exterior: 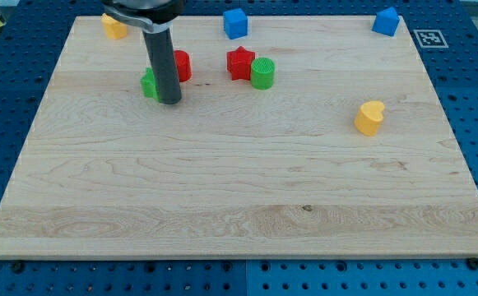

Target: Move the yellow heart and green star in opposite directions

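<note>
- My tip (169, 101) rests on the desk (239, 205), touching the green star's (149, 84) right side, far left; no fingers here, only a rod.
- The yellow heart (370, 117) sits right, well apart from the star, with bare board around and near the viewer.

Wooden board (239, 189): yellow heart (370, 117), green star (149, 84), red star (239, 62).

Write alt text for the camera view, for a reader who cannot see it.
My tip rests on a wooden board, right beside the green star it partly hides and the red block behind. The yellow heart sits apart at the view's right; a red star touches a green cylinder near the top.
</note>
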{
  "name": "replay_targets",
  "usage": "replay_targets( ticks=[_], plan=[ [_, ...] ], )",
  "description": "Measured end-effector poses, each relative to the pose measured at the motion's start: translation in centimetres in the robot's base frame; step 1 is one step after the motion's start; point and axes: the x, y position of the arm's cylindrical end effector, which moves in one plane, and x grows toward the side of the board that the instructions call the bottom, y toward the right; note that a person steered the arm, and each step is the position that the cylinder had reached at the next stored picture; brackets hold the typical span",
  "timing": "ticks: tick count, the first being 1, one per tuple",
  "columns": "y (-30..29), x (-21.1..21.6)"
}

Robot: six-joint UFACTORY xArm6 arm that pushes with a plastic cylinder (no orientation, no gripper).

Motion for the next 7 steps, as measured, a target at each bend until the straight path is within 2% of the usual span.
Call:
replay_targets(
  ticks=[2, 4, 7],
  plan=[
    [1.3, -4.5],
    [1.3, -5.0],
    [-2.6, -4.9]
  ],
)
